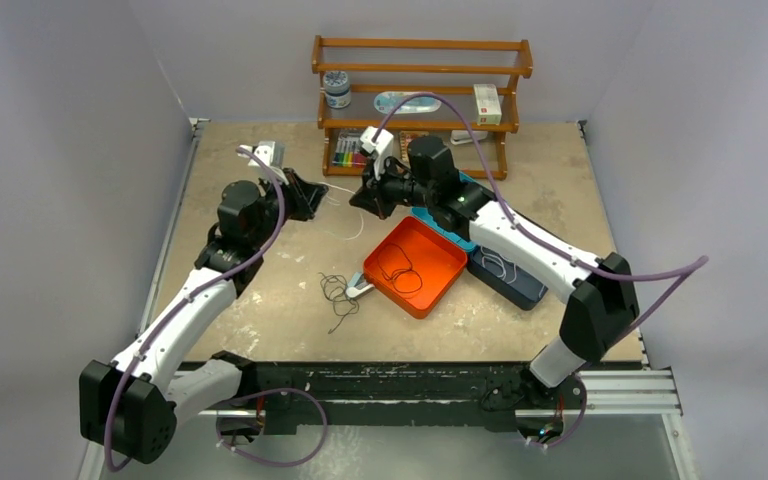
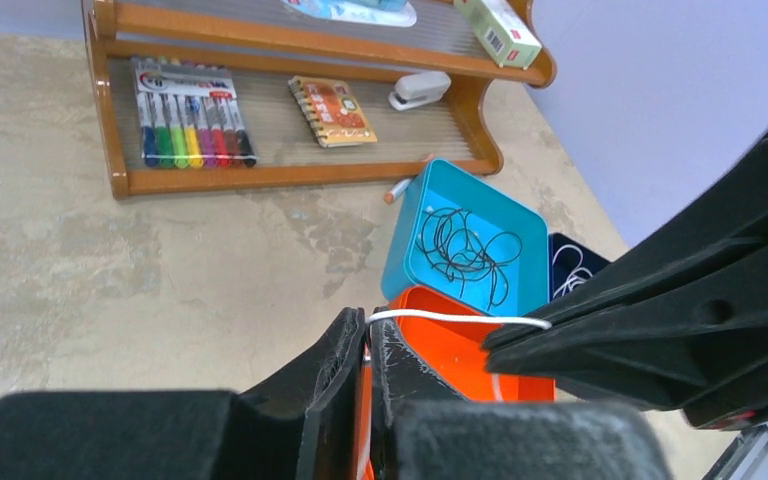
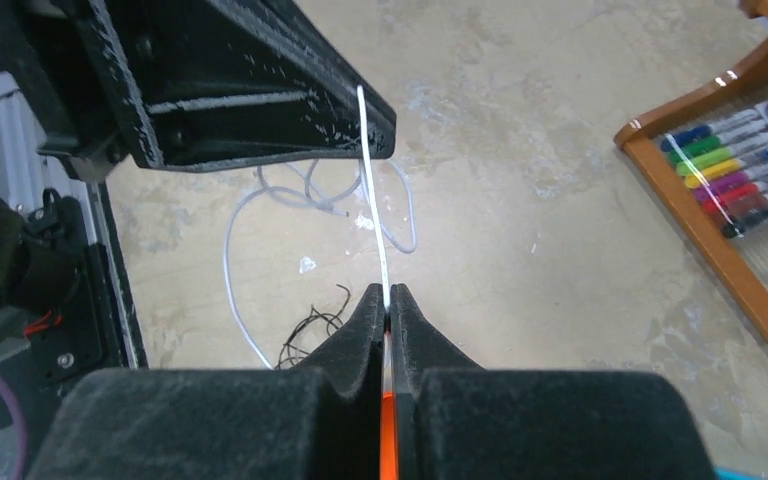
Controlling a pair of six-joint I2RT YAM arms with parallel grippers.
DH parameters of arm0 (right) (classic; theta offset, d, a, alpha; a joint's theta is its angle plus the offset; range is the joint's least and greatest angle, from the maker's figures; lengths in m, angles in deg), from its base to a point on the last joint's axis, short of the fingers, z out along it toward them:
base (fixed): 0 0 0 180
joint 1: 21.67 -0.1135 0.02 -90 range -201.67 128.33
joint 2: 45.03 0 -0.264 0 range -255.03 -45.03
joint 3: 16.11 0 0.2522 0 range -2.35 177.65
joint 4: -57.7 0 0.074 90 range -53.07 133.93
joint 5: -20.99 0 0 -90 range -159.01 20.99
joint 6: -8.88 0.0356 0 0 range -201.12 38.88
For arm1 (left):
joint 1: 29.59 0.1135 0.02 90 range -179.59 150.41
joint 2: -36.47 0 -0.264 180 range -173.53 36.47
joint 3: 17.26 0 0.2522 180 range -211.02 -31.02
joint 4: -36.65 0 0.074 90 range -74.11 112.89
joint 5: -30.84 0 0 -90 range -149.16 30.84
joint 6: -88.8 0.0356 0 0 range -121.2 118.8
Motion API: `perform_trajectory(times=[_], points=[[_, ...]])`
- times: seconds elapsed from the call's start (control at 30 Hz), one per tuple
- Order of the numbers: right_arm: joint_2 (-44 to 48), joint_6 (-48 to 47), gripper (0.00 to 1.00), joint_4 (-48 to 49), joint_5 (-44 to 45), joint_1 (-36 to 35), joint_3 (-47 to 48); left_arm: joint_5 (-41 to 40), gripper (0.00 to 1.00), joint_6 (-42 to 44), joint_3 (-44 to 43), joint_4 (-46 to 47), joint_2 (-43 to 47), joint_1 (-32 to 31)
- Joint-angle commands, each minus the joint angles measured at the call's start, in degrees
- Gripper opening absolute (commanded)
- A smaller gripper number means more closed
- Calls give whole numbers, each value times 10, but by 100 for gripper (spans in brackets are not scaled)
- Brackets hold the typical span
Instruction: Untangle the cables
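Two grips hold: left jaws and right jaws are each clenched on one white cable (image 2: 460,320), taut between them above the far middle of the desk (image 1: 260,320); draw apart slowly and level; its slack loops (image 3: 228,262) are already clear of the nearer black tangle (image 1: 338,292).

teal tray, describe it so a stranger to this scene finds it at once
A wooden shelf stands at the table's far edge. Three trays cluster before its right end; the teal tray lies nearest the shelf, black cable inside. Its colour sets it apart from the orange tray and dark blue tray beside it.
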Motion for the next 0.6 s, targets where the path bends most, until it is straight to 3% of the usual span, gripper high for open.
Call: perform_trajectory(times=[0.0,0.33,0.57], points=[[71,32,0,60,48,0,-19,-38,10,6,-24,1,6,3],[65,46,0,62,-3,-1,1,84,47,-96,38,152,-43,0],[65,50,0,65,-13,-1,3,96,53,-95,45,167,-49,-5]])
